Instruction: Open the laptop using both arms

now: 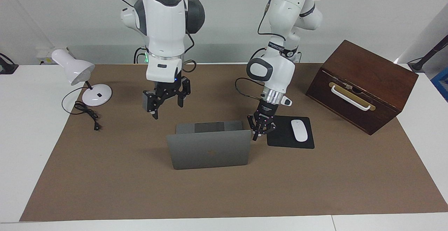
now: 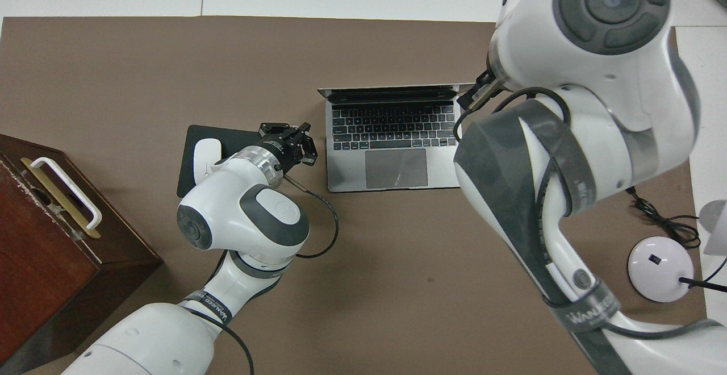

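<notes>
The silver-grey laptop (image 1: 209,152) stands open on the brown mat, its lid upright with the logo facing away from the robots. In the overhead view the laptop (image 2: 397,167) shows its keyboard and trackpad. My left gripper (image 1: 258,134) is shut and low beside the laptop's edge, between it and the mouse pad, holding nothing. From above, the left gripper (image 2: 288,134) sits just off the keyboard's side. My right gripper (image 1: 167,109) hangs open and empty in the air, off the laptop toward the right arm's end. Overhead, the right gripper (image 2: 473,95) is mostly hidden under its own wrist.
A black mouse pad (image 1: 280,138) with a white mouse (image 1: 299,130) lies beside the laptop toward the left arm's end. A dark wooden box (image 1: 360,84) with a white handle stands past it. A white desk lamp (image 1: 78,73) and its cable (image 1: 87,113) are at the right arm's end.
</notes>
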`<state>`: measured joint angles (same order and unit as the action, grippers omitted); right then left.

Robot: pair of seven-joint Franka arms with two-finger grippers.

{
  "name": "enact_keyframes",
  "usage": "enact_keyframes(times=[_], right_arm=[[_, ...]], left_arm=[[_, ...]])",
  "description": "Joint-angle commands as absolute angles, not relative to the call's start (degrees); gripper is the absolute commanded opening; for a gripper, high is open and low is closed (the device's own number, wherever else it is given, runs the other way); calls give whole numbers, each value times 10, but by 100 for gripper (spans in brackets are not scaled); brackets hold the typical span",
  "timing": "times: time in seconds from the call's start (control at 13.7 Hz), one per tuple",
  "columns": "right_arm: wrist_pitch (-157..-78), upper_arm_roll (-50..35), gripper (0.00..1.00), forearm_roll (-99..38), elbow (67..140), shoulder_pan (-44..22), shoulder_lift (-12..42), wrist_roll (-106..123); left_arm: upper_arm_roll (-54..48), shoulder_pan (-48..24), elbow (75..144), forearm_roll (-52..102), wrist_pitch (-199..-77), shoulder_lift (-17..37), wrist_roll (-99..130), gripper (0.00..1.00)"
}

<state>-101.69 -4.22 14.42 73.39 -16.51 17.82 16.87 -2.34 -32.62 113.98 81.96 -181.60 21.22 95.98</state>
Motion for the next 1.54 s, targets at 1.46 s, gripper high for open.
enact_keyframes(times=[1.46], right_arm=[[-853,-48,100,33,739,-33,97,-14]], left_arm=[[-23,-24,930,130,-1297,207,726,0]])
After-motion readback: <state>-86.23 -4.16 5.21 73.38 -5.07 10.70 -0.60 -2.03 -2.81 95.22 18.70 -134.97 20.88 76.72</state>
